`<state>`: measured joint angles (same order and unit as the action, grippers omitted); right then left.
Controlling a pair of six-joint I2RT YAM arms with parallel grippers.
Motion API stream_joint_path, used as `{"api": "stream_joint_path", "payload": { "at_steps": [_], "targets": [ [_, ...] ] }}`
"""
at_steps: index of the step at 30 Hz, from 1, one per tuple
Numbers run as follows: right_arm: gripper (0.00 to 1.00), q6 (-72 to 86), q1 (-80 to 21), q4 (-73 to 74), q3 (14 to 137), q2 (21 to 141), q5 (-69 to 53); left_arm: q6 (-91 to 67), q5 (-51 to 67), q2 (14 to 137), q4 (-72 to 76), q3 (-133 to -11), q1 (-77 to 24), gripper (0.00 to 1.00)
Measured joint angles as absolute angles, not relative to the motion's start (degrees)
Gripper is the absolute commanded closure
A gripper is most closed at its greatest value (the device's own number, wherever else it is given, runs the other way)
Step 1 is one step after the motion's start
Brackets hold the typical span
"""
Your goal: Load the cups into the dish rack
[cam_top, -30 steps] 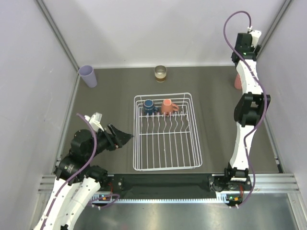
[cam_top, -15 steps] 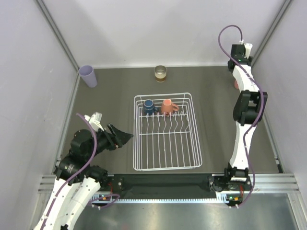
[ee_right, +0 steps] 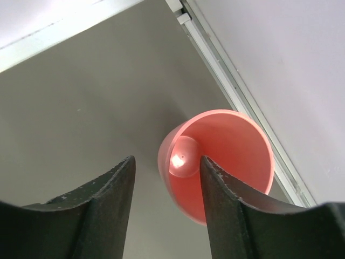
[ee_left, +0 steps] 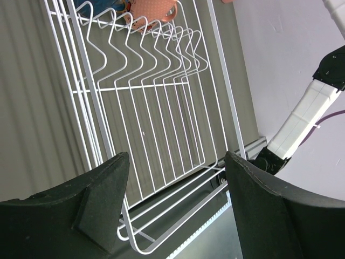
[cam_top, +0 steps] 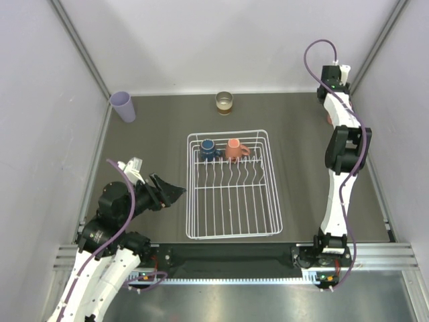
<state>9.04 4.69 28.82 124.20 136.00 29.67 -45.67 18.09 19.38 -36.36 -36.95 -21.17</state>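
The pink tumbler [ee_right: 232, 156] stands upright in the back right corner, close to the wall rail, and barely shows past the arm in the top view [cam_top: 329, 119]. My right gripper [ee_right: 166, 159] is open over its rim, one finger inside the cup and the other outside its left wall. The white dish rack [cam_top: 233, 235] holds a dark blue mug [cam_top: 208, 148] and a terracotta mug [cam_top: 234, 149] at its far end. A lavender tumbler [cam_top: 123, 106] stands back left and a shiny brownish cup [cam_top: 224, 102] back centre. My left gripper [cam_top: 177, 193] hovers open and empty beside the rack's left side.
Walls enclose the table on three sides, with a metal rail [ee_right: 237, 97] just right of the pink tumbler. The rack's tines [ee_left: 156, 48] fill the left wrist view. Both arm bases sit at the near edge.
The right wrist has moved down over the pink tumbler, and its jaws have narrowed around the cup's wall. The left arm has stayed still.
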Motion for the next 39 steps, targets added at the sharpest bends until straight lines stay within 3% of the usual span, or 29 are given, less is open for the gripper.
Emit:
{"api": "stream_joint_path", "payload": {
  "at_steps": [9,14,15,17,31,34,39],
  "targets": [
    [0.60,9.0,5.5,28.9,124.8,138.2,29.2,-45.4,17.8,19.9,-36.4,-36.9,-21.2,0.24],
    [0.78,9.6,5.9,29.1,125.0,138.5,28.5,-45.4,17.6,20.2,-36.4,-36.9,-21.2,0.24],
    [0.89,9.9,6.0,29.1,125.0,138.5,28.4,-45.4,17.5,20.2,-36.4,-36.9,-21.2,0.24],
    [1.00,10.4,6.2,29.4,125.0,138.5,27.9,-45.4,17.5,20.2,-36.4,-36.9,-21.2,0.24],
    [1.00,12.9,6.7,31.6,125.3,136.4,23.4,-44.9,17.5,20.2,-38.7,-39.3,-21.2,0.23],
    [1.00,16.8,6.6,31.4,123.6,132.1,19.7,-44.8,18.0,20.5,-38.7,-41.1,-21.2,0.15],
    [1.00,24.2,5.5,27.7,114.1,118.0,11.0,-46.5,20.7,22.8,-37.7,-42.4,-21.2,0.11]
  ]
}}
